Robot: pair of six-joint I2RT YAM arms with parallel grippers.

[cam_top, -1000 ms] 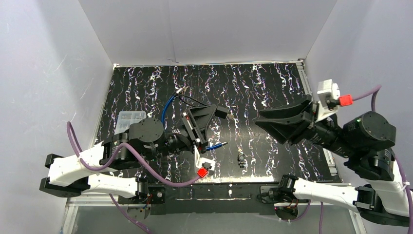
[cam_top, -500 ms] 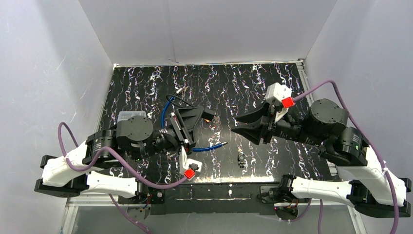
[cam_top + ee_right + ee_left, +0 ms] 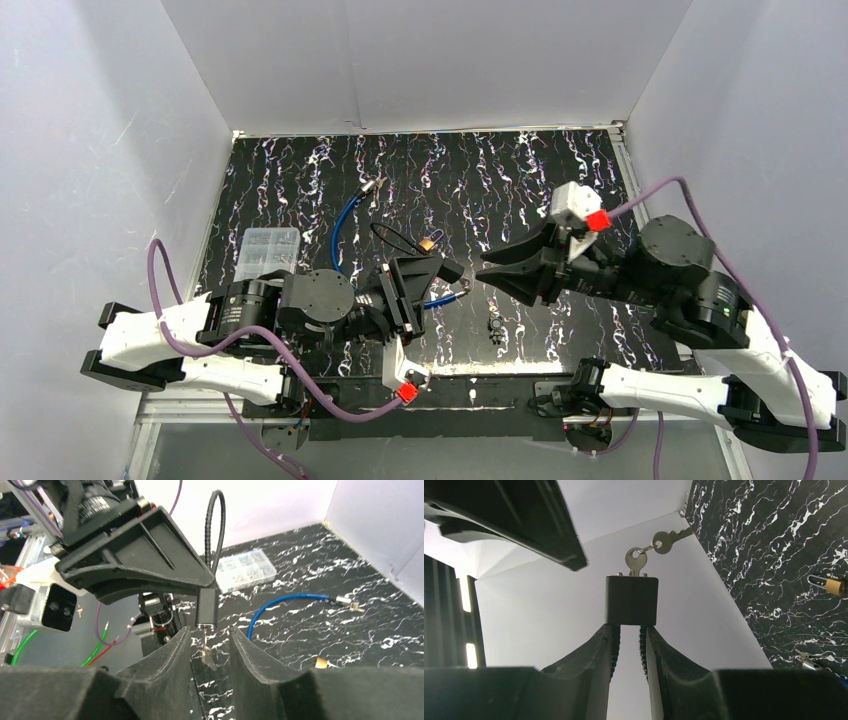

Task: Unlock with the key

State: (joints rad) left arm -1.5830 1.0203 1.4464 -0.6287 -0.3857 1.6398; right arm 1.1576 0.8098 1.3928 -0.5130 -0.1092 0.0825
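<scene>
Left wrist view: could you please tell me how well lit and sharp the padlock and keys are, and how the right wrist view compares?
Left wrist view: the black padlock is sharp but backlit, nearly a silhouette against the bright wall; the keys show clearly. Right wrist view: evenly lit, the padlock sharp, the near fingers of the right gripper soft and dark.

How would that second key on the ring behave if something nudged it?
The spare key joins the inserted key only through a small ring, so it would probably swing freely. It looks like thin metal, likely stiff and light.
</scene>
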